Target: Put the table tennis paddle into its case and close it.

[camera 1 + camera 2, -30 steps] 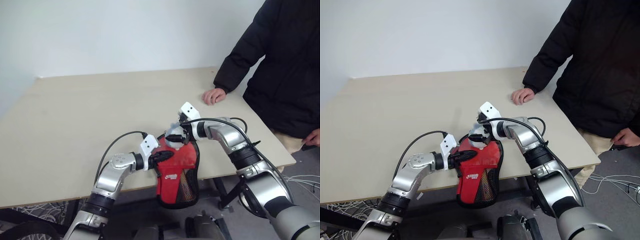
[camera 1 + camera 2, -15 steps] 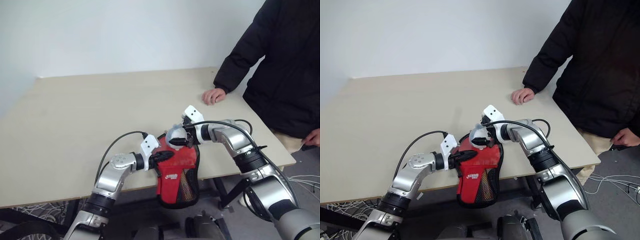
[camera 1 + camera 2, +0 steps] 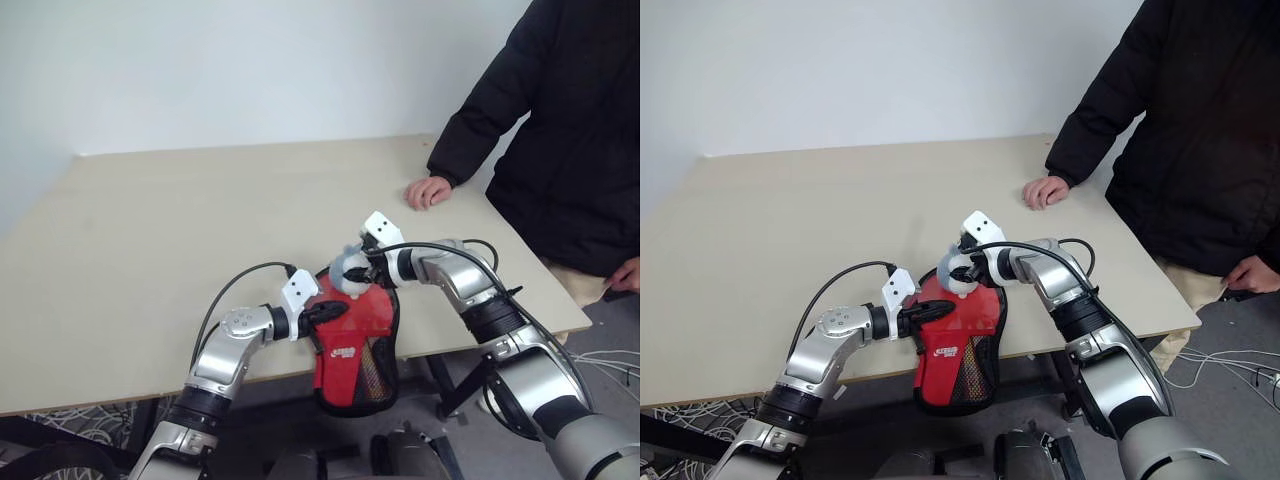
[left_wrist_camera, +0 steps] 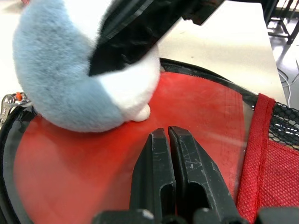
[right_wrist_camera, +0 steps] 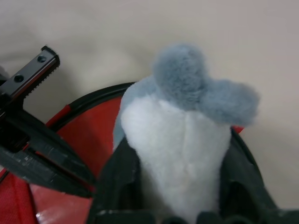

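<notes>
Right wrist view: right fingers (image 5: pixel 180 196) grip plush toy (image 5: pixel 180 140) over case (image 3: pixel 355 350); left fingers (image 4: pixel 170 154) shut.

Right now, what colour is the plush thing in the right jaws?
Grey on top, white on the belly: the plush toy, clearest in the right wrist view.

Soft, even, bright light falls over my tabletop (image 3: pixel 200 220), with faint shadows under my arms. A glare sheen shows on the red surface; the plush lump (image 4: pixel 79 79) looks blurry close-up.
</notes>
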